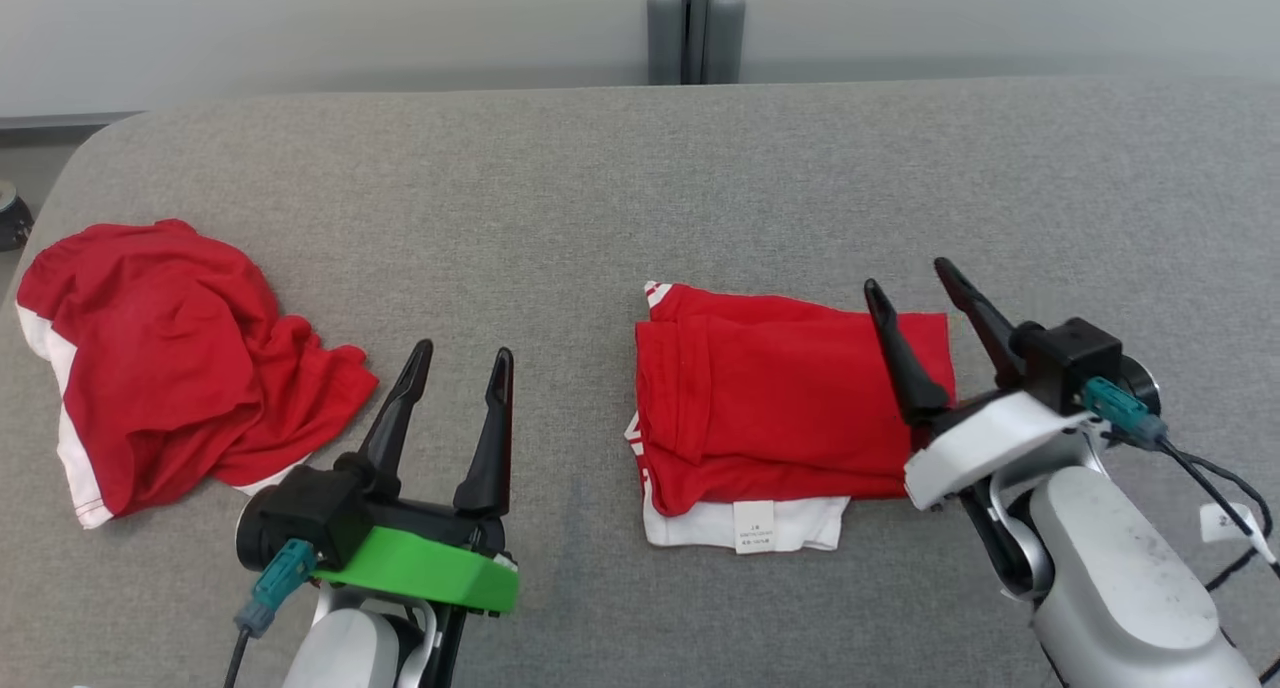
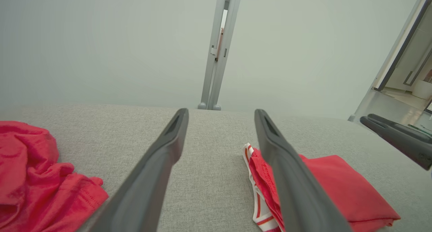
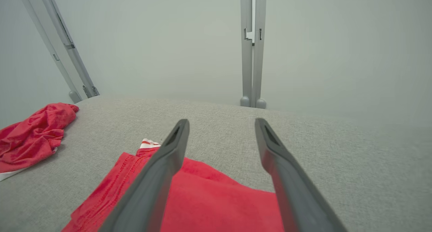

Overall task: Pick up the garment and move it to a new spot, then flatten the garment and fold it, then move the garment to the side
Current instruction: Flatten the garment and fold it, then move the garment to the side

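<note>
My left gripper (image 1: pixel 464 350) sits at about 7 o'clock in the head view. Its two dark fingers are spread apart and aimed between 12 and 1 o'clock, with nothing between them. Its green wrist plate (image 1: pixel 420 568) lies behind, and the pale left forearm (image 1: pixel 345 653) runs off at 6 o'clock. My right gripper (image 1: pixel 907 275) is at about 4 o'clock, jaws wide and empty, leaning toward 11 o'clock above a white wrist plate (image 1: pixel 985 443) and the grey right forearm (image 1: pixel 1120 578). From the left wrist I catch the right gripper's fingers (image 2: pixel 398 139) at 3 o'clock.
</note>
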Tool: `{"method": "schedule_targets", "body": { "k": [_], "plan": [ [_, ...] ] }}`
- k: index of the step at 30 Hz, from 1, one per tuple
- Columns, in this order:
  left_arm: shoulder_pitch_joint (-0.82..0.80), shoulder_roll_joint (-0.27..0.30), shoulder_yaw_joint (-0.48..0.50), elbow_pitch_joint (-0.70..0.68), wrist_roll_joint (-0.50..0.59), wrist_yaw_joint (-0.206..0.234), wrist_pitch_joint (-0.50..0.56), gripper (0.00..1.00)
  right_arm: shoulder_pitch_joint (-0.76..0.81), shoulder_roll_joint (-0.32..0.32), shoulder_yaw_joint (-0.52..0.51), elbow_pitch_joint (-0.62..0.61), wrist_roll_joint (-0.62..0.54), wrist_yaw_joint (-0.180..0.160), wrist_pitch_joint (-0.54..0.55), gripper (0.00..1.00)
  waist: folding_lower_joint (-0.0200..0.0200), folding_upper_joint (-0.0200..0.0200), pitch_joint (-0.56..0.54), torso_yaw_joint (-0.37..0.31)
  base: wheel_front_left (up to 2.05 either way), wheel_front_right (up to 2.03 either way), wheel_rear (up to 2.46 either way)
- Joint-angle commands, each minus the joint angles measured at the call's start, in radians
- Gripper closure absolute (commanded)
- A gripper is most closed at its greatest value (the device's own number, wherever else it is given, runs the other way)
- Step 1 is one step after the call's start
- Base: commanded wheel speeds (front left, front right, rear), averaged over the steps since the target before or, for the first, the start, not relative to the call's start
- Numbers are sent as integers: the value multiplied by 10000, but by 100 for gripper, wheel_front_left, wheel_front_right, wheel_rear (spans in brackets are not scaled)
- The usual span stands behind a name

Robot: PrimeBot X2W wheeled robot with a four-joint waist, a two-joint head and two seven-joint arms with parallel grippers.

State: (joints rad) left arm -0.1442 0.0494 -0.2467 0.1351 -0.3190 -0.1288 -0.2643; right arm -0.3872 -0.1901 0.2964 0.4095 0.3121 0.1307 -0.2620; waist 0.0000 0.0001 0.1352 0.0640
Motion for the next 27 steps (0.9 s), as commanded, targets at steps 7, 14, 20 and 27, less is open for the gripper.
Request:
{"method": "schedule_targets", "body": {
  "k": [7,14,20,27],
  "plan": [
    [115,23,184,-127,341,-29,4,0,1505,275,-1327,-1663,-962,0,-31,0,0,-1,-112,-445,0,0,0],
    [501,24,338,-204,519,-29,4,0,2365,783,-2094,-2327,-1311,-3,-31,0,0,-1,-134,-583,0,0,0],
    [635,22,515,-191,651,-29,4,0,2616,983,-2333,-2565,-1476,-3,-32,0,0,-1,-172,-589,0,0,0],
    [684,22,428,-166,673,-29,4,0,2653,1083,-2376,-2610,-1549,-3,-34,0,0,-1,-167,-536,0,0,0]
  ]
}}
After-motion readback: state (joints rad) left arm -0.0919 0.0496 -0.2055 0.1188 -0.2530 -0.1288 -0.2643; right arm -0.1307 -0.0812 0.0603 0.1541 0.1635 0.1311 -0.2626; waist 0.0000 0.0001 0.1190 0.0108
